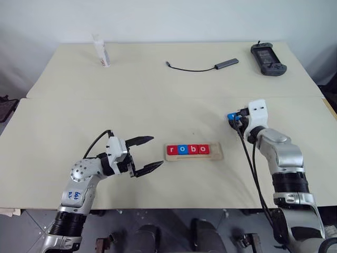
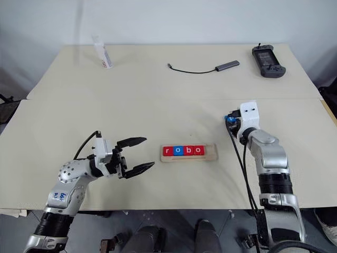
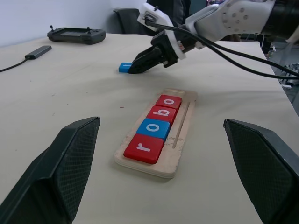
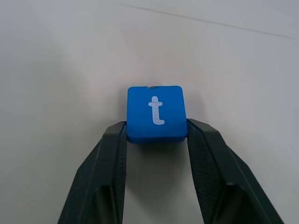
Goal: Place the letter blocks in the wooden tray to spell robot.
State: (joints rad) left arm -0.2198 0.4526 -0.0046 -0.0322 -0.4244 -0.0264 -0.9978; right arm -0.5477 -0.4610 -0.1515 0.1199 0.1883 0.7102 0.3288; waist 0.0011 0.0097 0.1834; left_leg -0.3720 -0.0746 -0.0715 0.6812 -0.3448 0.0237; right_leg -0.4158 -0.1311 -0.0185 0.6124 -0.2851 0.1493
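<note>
The long pale wooden tray (image 1: 194, 152) lies near the front edge of the beige table (image 1: 158, 89), roughly at centre. Four flat square letter tiles (image 3: 155, 126) sit in its slot, reading r, o, b, o from left to right: red, blue, red, red. The slot's right end holds no tile.

The fifth tile, a small blue square tile with a white letter t (image 4: 156, 113), is held above the table to the right of the tray and farther back, well apart from it. The right gripper (image 4: 156, 133) is at this tile, one black finger touching each of its sides; the jaws are closed onto it, and it is a little off the table surface.

The left gripper (image 1: 147, 154) is just left of the tray, pointing toward it, jaws wide apart and holding nothing.

At the far side of the table lie a white tube (image 1: 101, 51), a grey adapter with a black cable (image 1: 210, 66), and a dark handheld controller (image 1: 268, 52).
</note>
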